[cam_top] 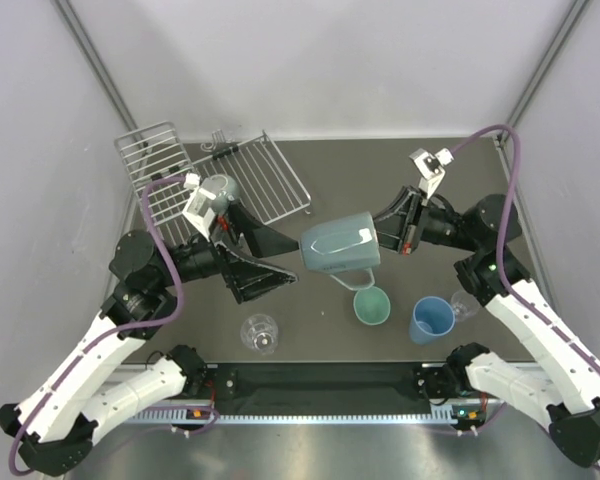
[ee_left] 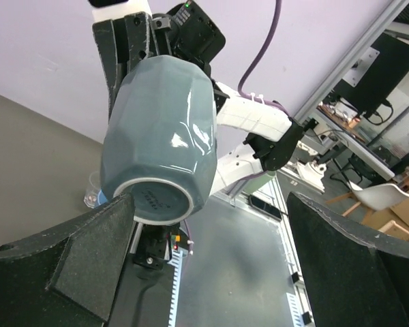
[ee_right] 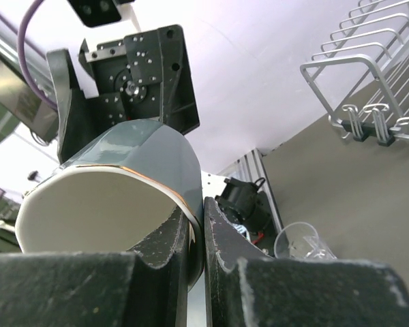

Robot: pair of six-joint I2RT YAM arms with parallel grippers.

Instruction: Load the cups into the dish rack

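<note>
Likely handover — right gripper [cam_top: 382,238] pinches the grey-teal mug [cam_top: 338,247] by its rim; left gripper [cam_top: 288,262], wide open beside it, should next close round its body.

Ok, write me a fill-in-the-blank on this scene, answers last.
The right hand pinches the rim of the ___ mug.
The left hand is not shut but ___.
The mint-green mug stands on the table next to the ___ tumbler.
Missing: grey-teal; open; blue.
</note>
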